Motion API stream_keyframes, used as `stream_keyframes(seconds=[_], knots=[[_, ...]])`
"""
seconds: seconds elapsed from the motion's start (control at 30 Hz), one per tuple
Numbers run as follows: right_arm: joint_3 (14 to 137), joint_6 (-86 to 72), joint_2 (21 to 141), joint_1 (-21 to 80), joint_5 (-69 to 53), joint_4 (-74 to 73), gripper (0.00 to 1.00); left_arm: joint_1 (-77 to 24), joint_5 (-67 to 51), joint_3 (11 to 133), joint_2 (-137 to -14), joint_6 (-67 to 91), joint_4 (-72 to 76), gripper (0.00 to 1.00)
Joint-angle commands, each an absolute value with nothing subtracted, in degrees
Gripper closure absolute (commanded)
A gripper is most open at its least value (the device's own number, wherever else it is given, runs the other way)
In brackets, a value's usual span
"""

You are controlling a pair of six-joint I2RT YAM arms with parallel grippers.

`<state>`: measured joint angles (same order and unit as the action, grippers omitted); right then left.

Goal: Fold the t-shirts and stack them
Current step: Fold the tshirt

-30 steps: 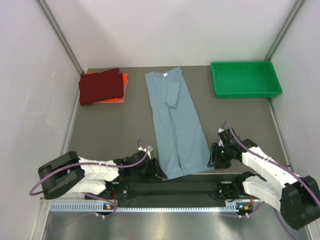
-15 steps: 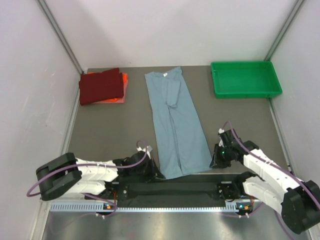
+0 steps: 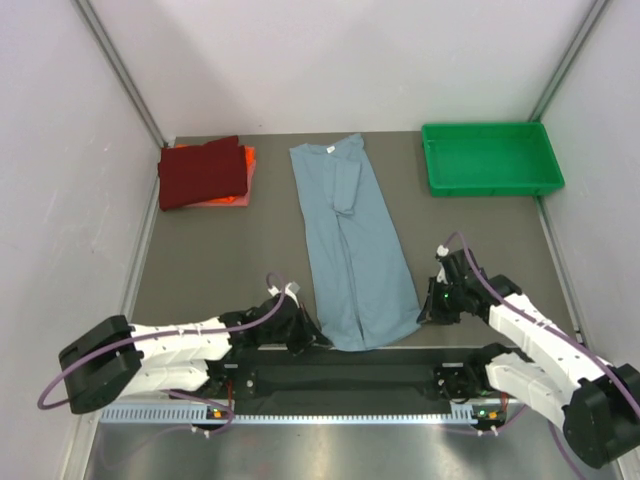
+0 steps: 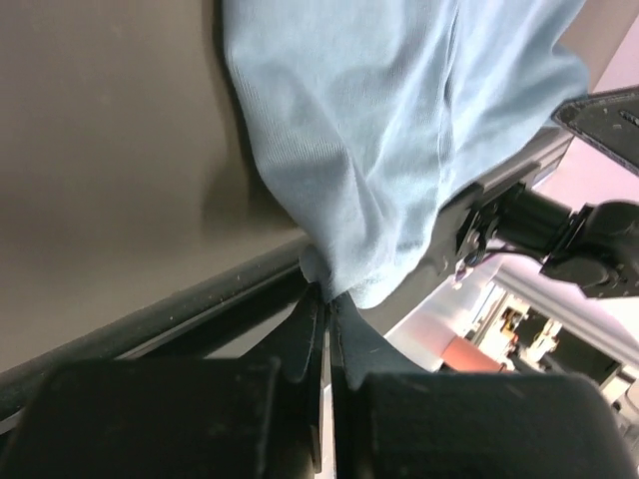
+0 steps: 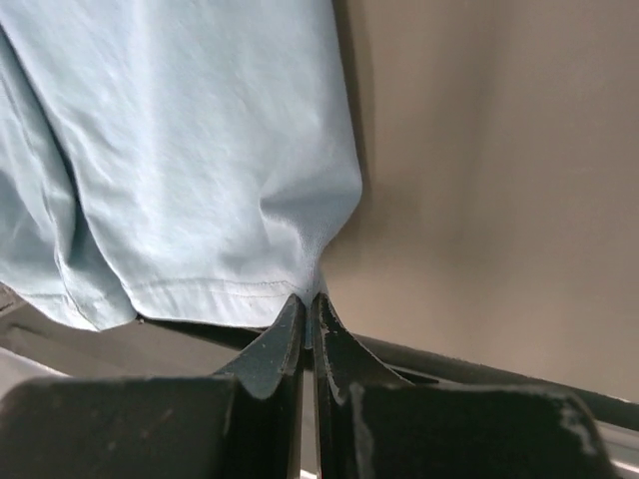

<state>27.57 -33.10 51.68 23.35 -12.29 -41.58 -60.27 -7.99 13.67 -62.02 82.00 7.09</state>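
Observation:
A grey-blue t-shirt [image 3: 350, 240] lies lengthwise down the middle of the table, folded into a long strip with its collar at the far end. My left gripper [image 3: 303, 335] is shut on the near left corner of its hem [image 4: 344, 274]. At the near right corner [image 5: 315, 274], my right gripper [image 3: 428, 313] is shut on the hem too. Both corners are lifted and pinched into a point between the jaws. A dark red t-shirt [image 3: 202, 171] lies folded at the far left on top of a folded orange t-shirt [image 3: 243, 178].
A green plastic tray [image 3: 490, 157] stands at the far right corner. White walls close in the table on three sides. A black bar [image 3: 340, 375] and a perforated metal rail [image 3: 300, 410] run along the near edge between the arm bases.
Both grippers have shut on the hem corners of the grey-blue t-shirt. The left arm has risen slightly, and the near hem has bunched and lifted slightly.

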Motion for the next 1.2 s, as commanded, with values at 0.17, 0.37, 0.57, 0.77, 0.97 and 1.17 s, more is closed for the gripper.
stream_keyframes(seconds=[0.17,0.37,0.57,0.77,0.97,1.17], knots=[[34.1,-30.8,54.7,22.7,-9.4,-39.5,1.00,-54.9,-8.4,17.9,-61.5,80.7,1.5,1.00],[40.2,-28.0,63.3,22.6,-7.7,-35.1,1.00,-46.1,-14.4,23.2,-66.8,73.9,-1.8,1.00],[49.7,-25.3,72.8,21.8,-6.5,-32.2,1.00,-36.0,-19.2,33.8,-74.7,63.7,-5.7,1.00],[61.7,-21.6,84.3,21.0,-5.3,-31.8,1.00,-27.6,-24.0,47.5,-87.6,55.2,-11.8,1.00],[75.2,-19.9,97.1,20.0,-2.8,-32.3,1.00,-22.0,-24.2,61.2,-99.0,47.6,-18.5,1.00],[86.9,-19.0,105.9,19.2,-2.8,-34.2,1.00,-17.3,-24.3,68.3,-102.8,44.8,-21.5,1.00]])
